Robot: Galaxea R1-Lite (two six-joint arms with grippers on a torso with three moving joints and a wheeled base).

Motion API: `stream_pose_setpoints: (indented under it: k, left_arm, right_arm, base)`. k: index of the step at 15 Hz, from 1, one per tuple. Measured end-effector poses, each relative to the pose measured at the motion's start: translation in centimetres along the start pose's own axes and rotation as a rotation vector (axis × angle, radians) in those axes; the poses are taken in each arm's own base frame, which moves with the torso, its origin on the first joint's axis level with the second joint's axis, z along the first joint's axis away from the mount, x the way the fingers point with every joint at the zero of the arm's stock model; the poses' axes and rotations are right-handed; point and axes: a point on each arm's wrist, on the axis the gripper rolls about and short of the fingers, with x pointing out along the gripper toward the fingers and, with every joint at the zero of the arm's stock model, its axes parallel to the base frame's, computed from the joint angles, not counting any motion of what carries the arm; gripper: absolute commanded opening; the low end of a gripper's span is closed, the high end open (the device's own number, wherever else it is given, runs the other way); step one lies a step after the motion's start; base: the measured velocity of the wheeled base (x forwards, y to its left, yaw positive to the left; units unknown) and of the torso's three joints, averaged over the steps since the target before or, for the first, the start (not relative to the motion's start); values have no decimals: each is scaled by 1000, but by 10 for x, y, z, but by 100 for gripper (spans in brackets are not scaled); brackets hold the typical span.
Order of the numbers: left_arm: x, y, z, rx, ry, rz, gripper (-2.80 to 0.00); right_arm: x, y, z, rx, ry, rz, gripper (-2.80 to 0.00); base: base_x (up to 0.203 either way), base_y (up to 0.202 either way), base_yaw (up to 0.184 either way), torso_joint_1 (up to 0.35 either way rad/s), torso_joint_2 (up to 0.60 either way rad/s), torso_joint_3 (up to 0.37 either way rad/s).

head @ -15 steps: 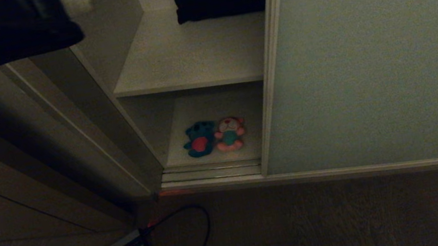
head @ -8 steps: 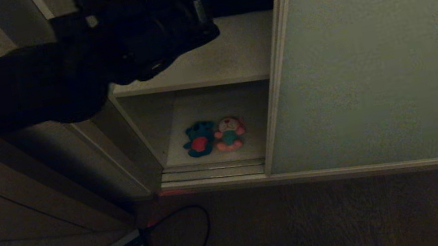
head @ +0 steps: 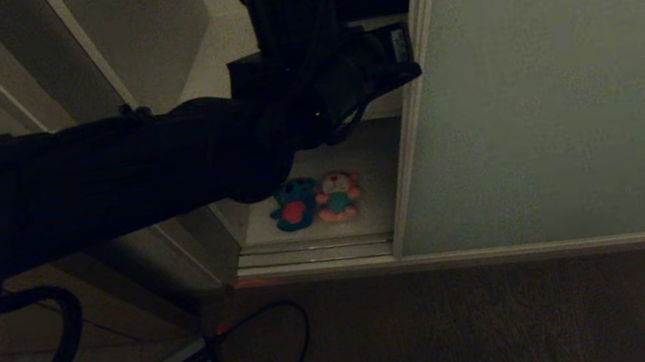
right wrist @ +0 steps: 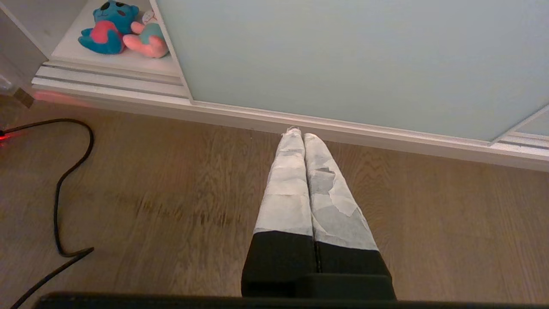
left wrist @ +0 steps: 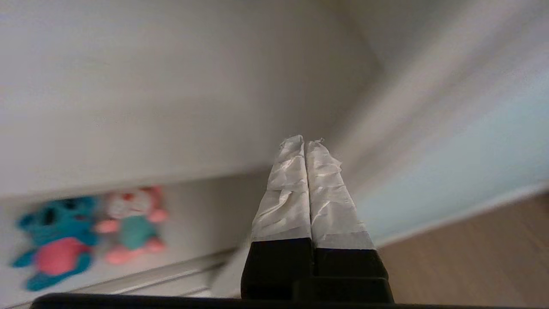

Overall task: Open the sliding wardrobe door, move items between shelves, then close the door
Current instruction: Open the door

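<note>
Sliding wardrobe door (head: 544, 82) pushed to the right, leaving the left bay open. On the lower shelf (head: 350, 149): blue plush toy (head: 293, 204) and pink plush toy (head: 337, 196), side by side and touching (blue one on the left). Left gripper (left wrist: 305, 143) in the opening above the toys, near the door's edge, jaws pressed together, holding nothing. Right gripper (right wrist: 299, 131) low over the wood floor (right wrist: 171, 193) before the door, jaws pressed together, empty. Black cable (right wrist: 64, 180) on the floor.
</note>
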Motion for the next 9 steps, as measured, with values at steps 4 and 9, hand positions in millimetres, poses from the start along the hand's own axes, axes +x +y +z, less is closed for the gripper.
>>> stream_pose_setpoints:
  k: [4,9]
  left_arm:
    - [6,-11,-13,4,4,-27,-280]
    - [15,-14,-24,11,-29,-73,-280]
  right_arm:
    - [0,0,0,0,0,0,-280]
    - [0,0,0,0,0,0,-280]
  base:
    - [0,0,0,0,0,0]
    - [0,0,0,0,0,0]
